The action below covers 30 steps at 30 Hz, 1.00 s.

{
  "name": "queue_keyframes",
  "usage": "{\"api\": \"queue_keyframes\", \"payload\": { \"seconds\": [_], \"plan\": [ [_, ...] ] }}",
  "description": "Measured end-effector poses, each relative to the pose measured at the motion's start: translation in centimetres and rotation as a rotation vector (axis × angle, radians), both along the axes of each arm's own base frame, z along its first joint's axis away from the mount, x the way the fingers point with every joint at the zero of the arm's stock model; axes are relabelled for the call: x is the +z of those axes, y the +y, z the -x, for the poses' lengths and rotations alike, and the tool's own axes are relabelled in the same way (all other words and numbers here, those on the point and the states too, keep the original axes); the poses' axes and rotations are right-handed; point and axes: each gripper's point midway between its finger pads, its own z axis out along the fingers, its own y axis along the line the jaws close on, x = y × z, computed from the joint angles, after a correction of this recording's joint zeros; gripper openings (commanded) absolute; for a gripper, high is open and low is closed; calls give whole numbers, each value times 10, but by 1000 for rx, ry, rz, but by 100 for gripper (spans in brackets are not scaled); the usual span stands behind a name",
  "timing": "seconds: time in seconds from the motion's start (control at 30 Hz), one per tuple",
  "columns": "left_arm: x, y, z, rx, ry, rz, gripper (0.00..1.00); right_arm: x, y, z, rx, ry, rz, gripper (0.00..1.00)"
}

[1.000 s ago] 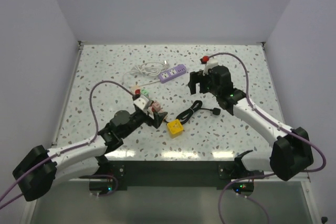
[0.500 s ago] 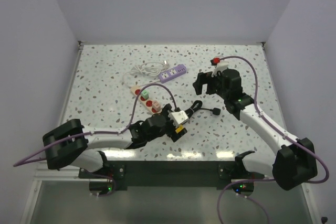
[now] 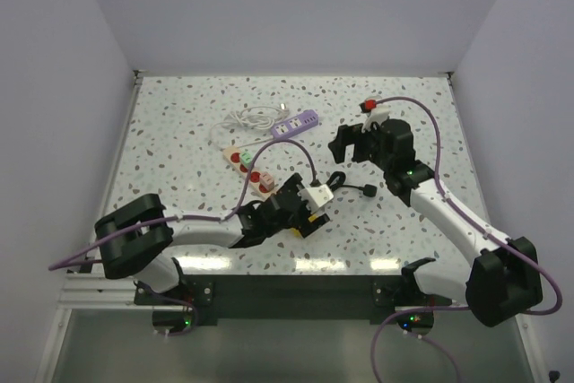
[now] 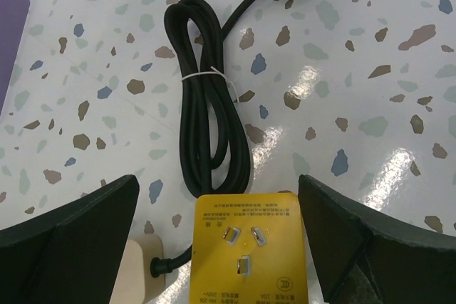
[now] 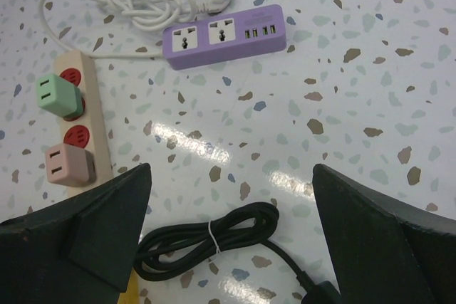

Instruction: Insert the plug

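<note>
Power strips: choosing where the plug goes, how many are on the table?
2. The purple strip lies at the far middle; the beige strip sits nearer and left of it. No other shows.

speckled terrazzo worktop [image 3: 170,123] between plain white walls [image 3: 287,6]; a green adapter [image 5: 57,95] and a pink adapter [image 5: 68,164] stand near each other.

Your left arm is still by the beige power strip [image 3: 249,168]. It swings right, and the left gripper [image 4: 217,189] now hangs over the yellow plug [image 4: 246,247], jaws spread wider than a second ago. Your right gripper [image 5: 231,172] sits slightly further right, jaws also wider.
</note>
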Motion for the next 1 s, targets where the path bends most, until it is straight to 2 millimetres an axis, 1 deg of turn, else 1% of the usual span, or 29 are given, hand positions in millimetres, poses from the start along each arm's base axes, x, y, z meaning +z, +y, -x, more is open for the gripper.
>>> {"api": "queue_keyframes", "payload": {
  "seconds": [0.13, 0.27, 0.33, 0.43, 0.63, 0.87, 1.0],
  "plan": [
    [-1, 0, 0, 1, 7, -7, 100, 0, 0, 0, 0, -1, 0, 99],
    [-13, 6, 4, 8, 35, -50, 100, 0, 0, 0, 0, -1, 0, 99],
    [-16, 9, 5, 18, 44, -58, 100, 0, 0, 0, 0, -2, 0, 99],
    [-14, 11, 5, 27, 46, -57, 100, 0, 0, 0, 0, -2, 0, 99],
    [-4, 18, 3, 44, 38, -43, 100, -2, 2, -1, 9, 4, -2, 99],
    [-8, 21, 1, 57, 70, -36, 100, -3, 3, 0, 18, 9, -5, 98],
    [-15, 21, 2, 49, 99, -39, 100, -4, 3, 0, 19, 9, -4, 99]
  ]
}}
